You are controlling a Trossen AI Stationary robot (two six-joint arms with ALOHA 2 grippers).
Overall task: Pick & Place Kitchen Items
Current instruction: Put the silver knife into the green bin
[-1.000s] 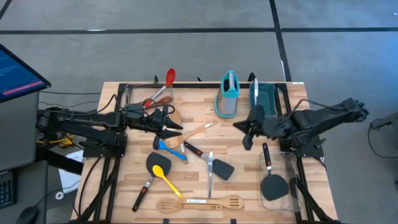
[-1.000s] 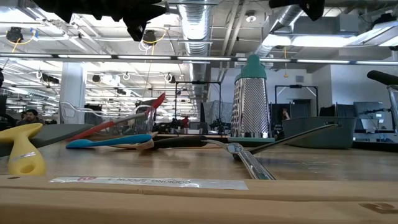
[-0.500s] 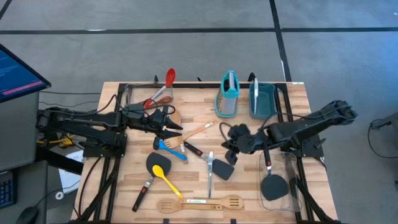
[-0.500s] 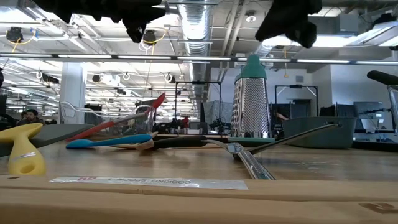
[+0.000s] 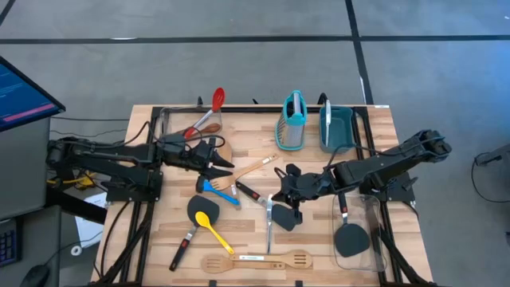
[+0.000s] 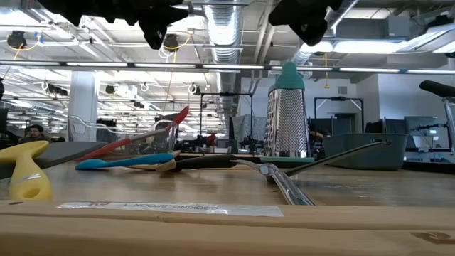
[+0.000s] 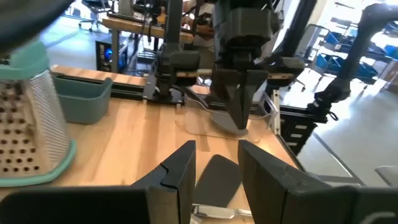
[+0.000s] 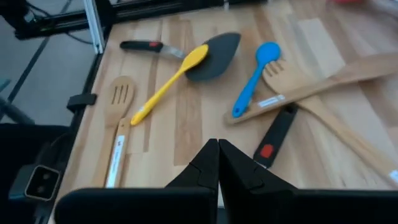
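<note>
Utensils lie scattered mid-table (image 5: pixel 159 239): a yellow spoon (image 5: pixel 213 229) across a black spatula (image 5: pixel 199 209), a blue spoon (image 5: pixel 215 190) on crossed wooden ones, a teal-topped grater (image 5: pixel 292 121) upright behind. Right gripper (image 5: pixel 292 209), fingers pressed together, hovers above a second spatula (image 5: pixel 280 214). Left gripper (image 5: pixel 226 169), half spread, holds nothing.

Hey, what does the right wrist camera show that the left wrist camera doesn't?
Only the right wrist view shows the yellow spoon, blue spoon, slotted wooden spatula and crossed wooden spoons, seen past the shut right gripper. Only the left wrist view shows the grater, the teal bin and the left gripper, open with nothing between its fingers. Both show the wooden table and a black spatula blade, though I cannot tell whether it is the same spatula.
</note>
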